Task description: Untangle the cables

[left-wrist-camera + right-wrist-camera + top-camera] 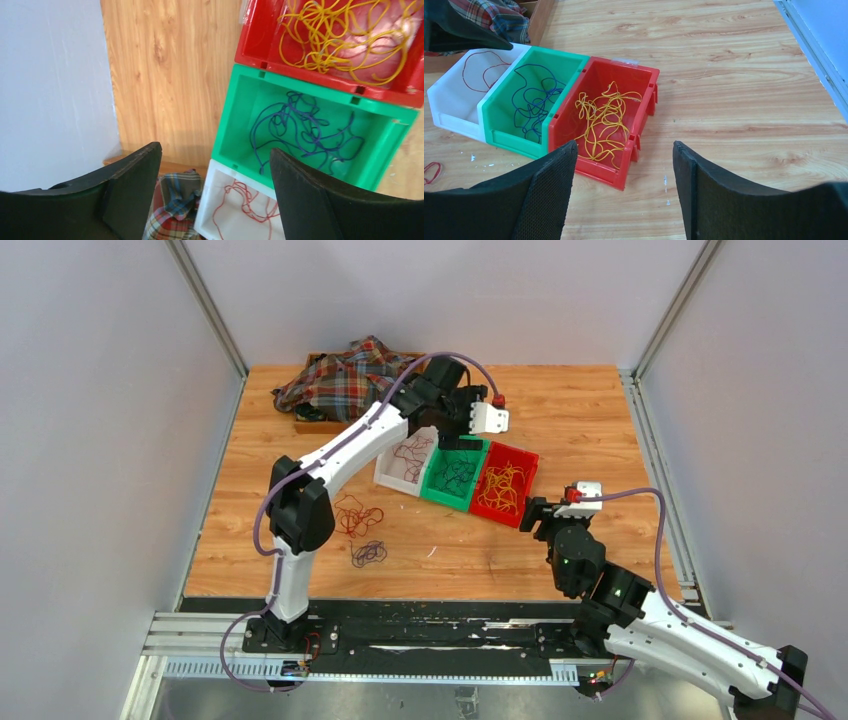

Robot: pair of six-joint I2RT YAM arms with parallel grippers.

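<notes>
Wood-grain counter (600, 420), grey walls (100, 440) on three sides. Mid-counter, three open bins in a touching row, set at a slant: white (454, 120) leftmost, green (509, 140) middle, red (594, 167) rightmost. Far left corner: crumpled plaid cloth (345, 380) heaped over a shallow wooden tray (310, 425). Small pale flecks on the counter near the bins. Black rail (400, 625) along the near edge.

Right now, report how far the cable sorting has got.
Done: yellow cables lie in the red bin, blue cables in the green bin, a few red cables in the white bin. In hand: nothing; left gripper and right gripper both open, empty. Left: a dark red bundle and a dark blue-purple bundle on the table.
</notes>
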